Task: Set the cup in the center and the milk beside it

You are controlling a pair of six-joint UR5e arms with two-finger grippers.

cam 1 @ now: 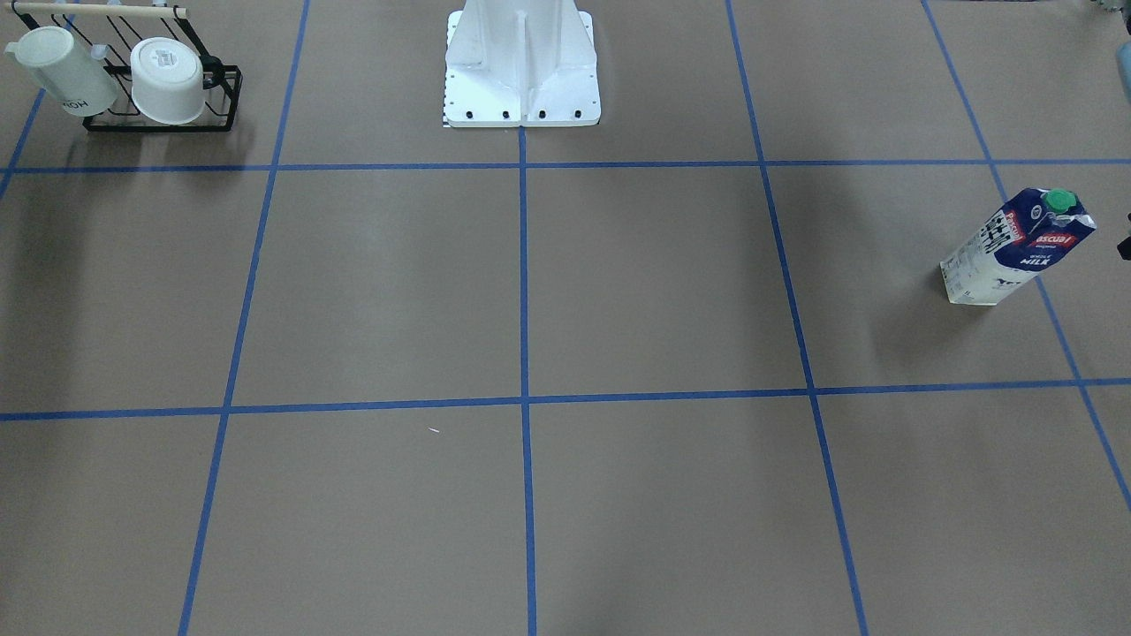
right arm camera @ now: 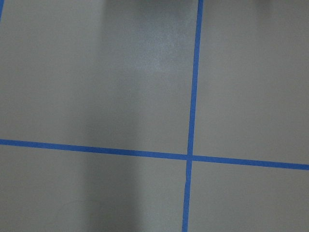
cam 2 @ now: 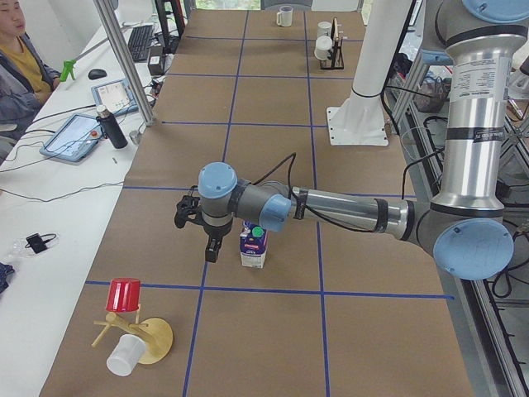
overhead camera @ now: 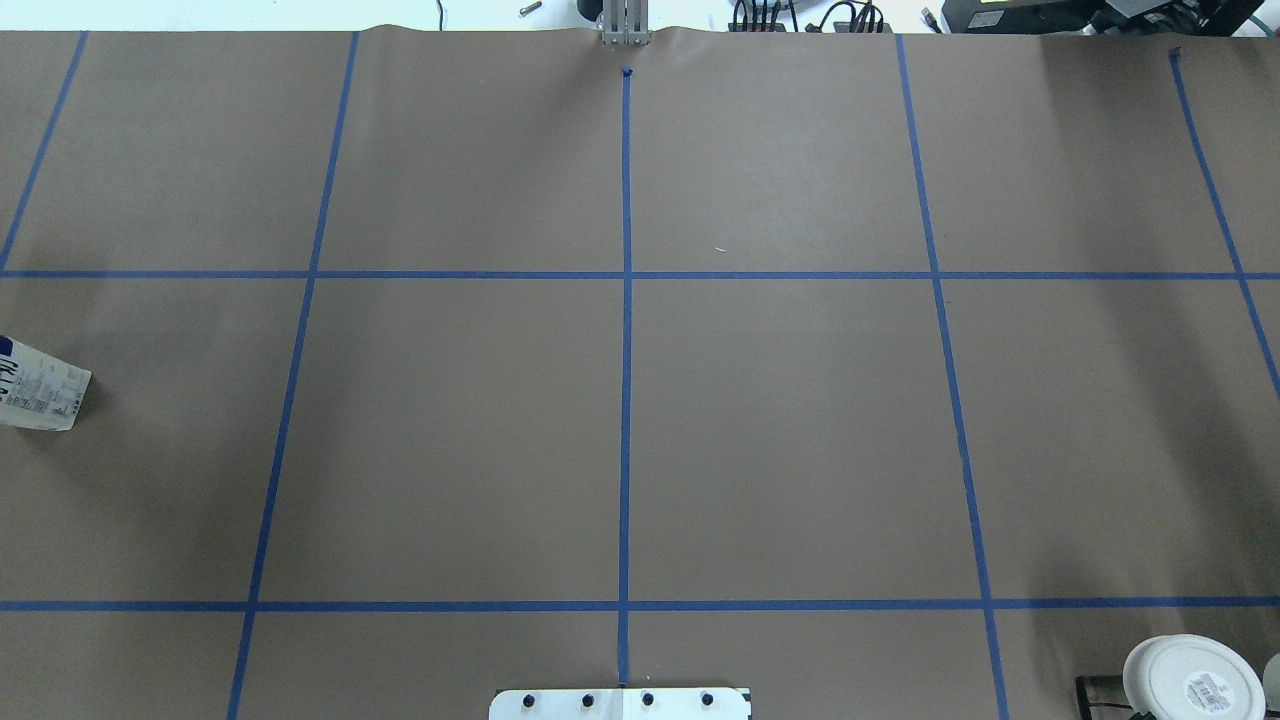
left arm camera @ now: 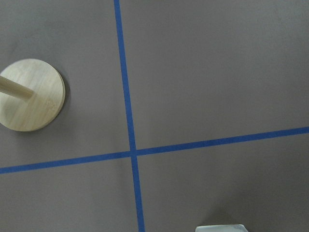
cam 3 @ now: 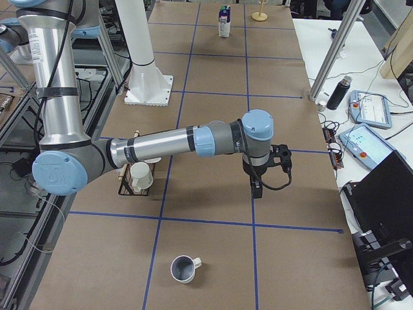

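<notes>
**Q:** Where's the milk carton point(cam 1: 1016, 247)?

**A:** Upright on the bench point(overhead camera: 780, 430) at the robot's left end, green cap up, well apart from the middle. Overhead I only get its white lower corner at the view's edge.

**Q:** And the cup point(cam 3: 185, 268)?

**A:** Opposite end, the robot's right. It's a plain white mug with a grey inside, standing open side up, handle toward the operators' side. It sits alone in its taped square, well apart from the centre and from the carton.

**Q:** Left gripper point(cam 2: 212, 252)?

**A:** I only have it in the left side view. It points down over the bench just beside the carton, on the operators' side. I can't tell whether it touches the carton, but its jaws are wide open.

**Q:** Right gripper point(cam 3: 257, 190)?

**A:** I only have it in the right side view. It points down above the bench, between the black wire rack point(cam 1: 159, 127) and the operators' edge, with the cup well apart from it. I can't tell the jaw opening. My wrist views show brown paper and blue tape lines point(right arm camera: 193, 96).

**Q:** Anything else?

**A:** The rack holds a lettered white mug point(cam 1: 62, 71) and a white cup with a stamped base point(cam 1: 168, 79), the mug tipped over, the cup upside down. A wooden mug tree point(cam 2: 140, 335) near the left end carries a red cup point(cam 2: 123, 294) and a white cup point(cam 2: 122, 356).
</notes>
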